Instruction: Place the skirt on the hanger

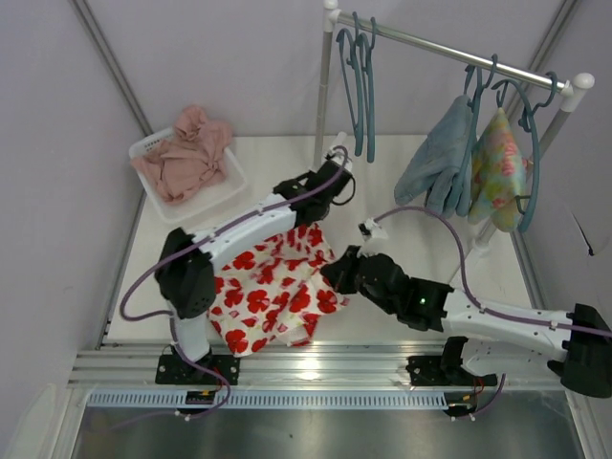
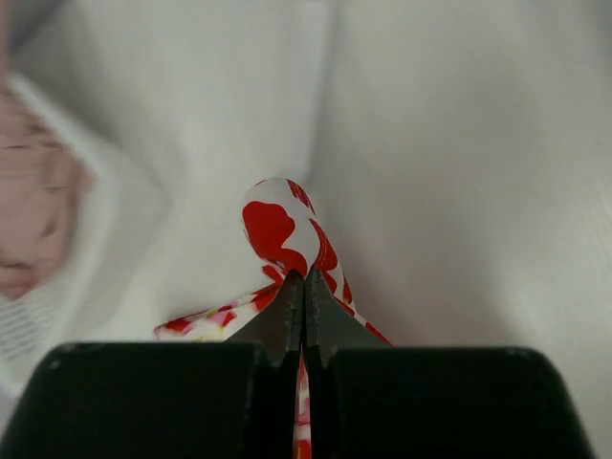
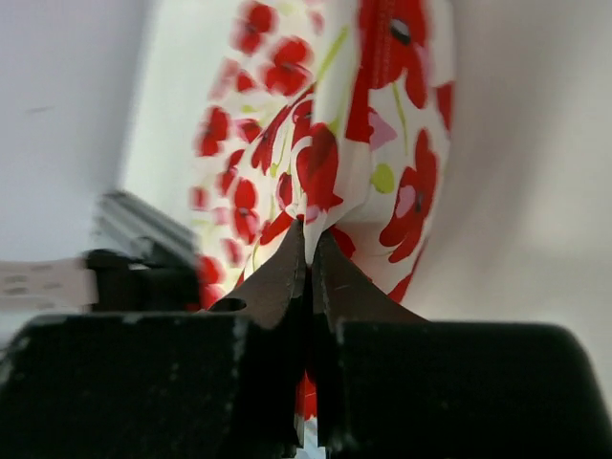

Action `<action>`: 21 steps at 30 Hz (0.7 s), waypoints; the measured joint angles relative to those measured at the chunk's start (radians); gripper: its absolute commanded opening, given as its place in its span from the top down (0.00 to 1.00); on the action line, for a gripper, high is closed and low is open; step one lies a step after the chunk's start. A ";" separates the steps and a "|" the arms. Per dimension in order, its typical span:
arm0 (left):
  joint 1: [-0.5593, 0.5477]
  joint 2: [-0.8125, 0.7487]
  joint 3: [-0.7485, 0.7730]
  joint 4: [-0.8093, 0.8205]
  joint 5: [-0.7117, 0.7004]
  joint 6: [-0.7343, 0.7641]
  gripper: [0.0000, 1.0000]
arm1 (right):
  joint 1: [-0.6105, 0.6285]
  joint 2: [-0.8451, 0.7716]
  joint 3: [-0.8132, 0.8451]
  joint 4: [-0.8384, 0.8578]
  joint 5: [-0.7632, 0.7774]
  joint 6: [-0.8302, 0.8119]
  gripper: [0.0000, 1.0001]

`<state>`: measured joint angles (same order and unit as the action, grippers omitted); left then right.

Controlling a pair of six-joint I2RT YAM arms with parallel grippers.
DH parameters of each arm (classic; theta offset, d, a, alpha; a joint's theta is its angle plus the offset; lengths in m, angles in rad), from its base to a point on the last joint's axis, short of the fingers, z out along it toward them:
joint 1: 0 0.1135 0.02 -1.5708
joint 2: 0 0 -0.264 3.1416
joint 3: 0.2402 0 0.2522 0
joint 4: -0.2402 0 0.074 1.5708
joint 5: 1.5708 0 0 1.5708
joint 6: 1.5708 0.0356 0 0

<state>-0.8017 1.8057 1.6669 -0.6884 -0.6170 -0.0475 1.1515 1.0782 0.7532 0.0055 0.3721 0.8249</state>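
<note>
The skirt [image 1: 273, 287], white with red flowers, is held up over the table by both grippers in front of the left arm's base. My left gripper [image 1: 320, 212] is shut on its far edge, where a fold of skirt [image 2: 282, 229] sticks out past the fingertips. My right gripper [image 1: 333, 273] is shut on the skirt's right edge [image 3: 354, 134], with cloth pinched between the jaws. Empty teal hangers [image 1: 360, 81] hang at the left end of the rack's rail [image 1: 449, 50], beyond both grippers.
A white basket [image 1: 229, 186] with a dusty-pink cloth [image 1: 186, 153] sits at the back left. On the rail's right end hang a blue garment [image 1: 438, 158] and a pale green flowered garment [image 1: 497, 172]. The rack's post [image 1: 323, 105] stands just behind the left gripper.
</note>
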 measured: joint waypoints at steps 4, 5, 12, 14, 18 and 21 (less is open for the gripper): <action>-0.039 0.109 -0.039 0.086 0.125 -0.094 1.00 | -0.021 -0.145 -0.187 -0.161 0.097 0.102 1.00; -0.047 0.122 -0.039 0.122 0.159 -0.117 1.00 | -0.027 -0.185 -0.216 -0.192 0.117 0.117 1.00; -0.076 0.214 0.092 0.345 0.289 -0.269 1.00 | -0.141 -0.456 -0.294 -0.309 0.207 0.157 1.00; -0.077 0.234 0.122 0.389 0.302 -0.296 1.00 | -0.181 -0.468 -0.294 -0.310 0.202 0.141 1.00; -0.076 0.212 0.081 0.441 0.303 -0.313 1.00 | -0.197 -0.438 -0.286 -0.294 0.151 0.090 1.00; -0.048 0.081 -0.112 0.470 0.292 -0.319 1.00 | -0.166 -0.367 -0.251 -0.258 0.088 0.039 1.00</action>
<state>-0.8497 1.8870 1.5547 -0.2188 -0.3248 -0.3664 0.9852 0.7116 0.5026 -0.2527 0.4599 0.8642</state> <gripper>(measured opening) 0.006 0.012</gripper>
